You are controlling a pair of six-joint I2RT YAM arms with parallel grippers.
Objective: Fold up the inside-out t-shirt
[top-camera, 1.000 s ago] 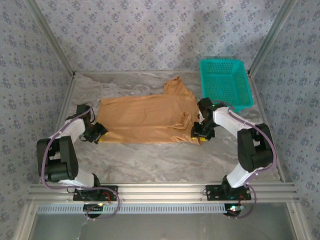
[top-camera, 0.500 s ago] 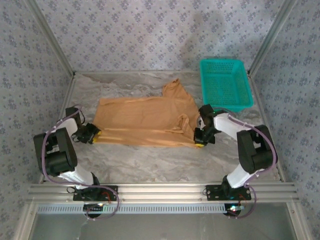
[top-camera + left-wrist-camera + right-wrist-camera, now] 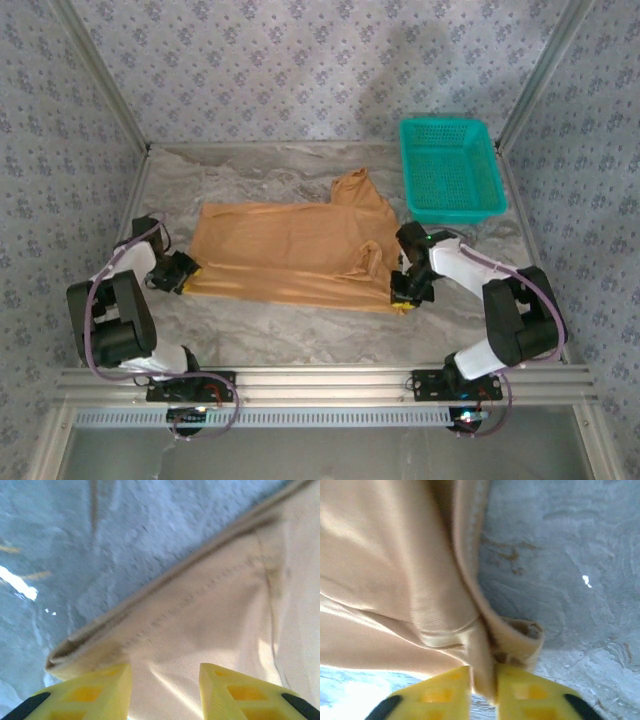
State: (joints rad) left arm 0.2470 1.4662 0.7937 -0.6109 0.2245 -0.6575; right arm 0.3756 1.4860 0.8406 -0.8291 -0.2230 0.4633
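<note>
Desk [image 3: 300,335]: grey marbled top with patterned panels on three sides; both arms reach in from its near edge

Inside-out t-shirt [image 3: 285,250]: tan-orange cloth spread flat across the middle of the desk, its long side running left to right. One sleeve points toward the far edge at the right end. A small raised fold lies on the cloth close to the right near corner. Each of its two near corners sits at a pincer, the body of the shirt lying between them and beyond them toward the far edge

Teal basket [image 3: 450,213]: mesh tray in the far right corner of the desk, just beside the shirt's far sleeve; whether the two touch cannot be told

Left pincer [image 3: 186,274]: low over the desk near its left edge, at the shirt's left near corner. From the left wrist, the left pincer [image 3: 165,692] has its yellow fingers [image 3: 95,692] on either side of the hemmed corner. Cloth fills the gap and creases toward it, but it is not pinching the shirt

Right pincer [image 3: 402,296]: low over the desk at the shirt's right near corner, the cloth lying to its left. From the right wrist, the right pincer [image 3: 482,692] has its yellow fingers [image 3: 535,695] almost pressed together on a thin upright ridge of cloth, the hem curling out beside them

Stitching [image 3: 190,600]: a dotted seam running just inside the hem at the left corner
</note>
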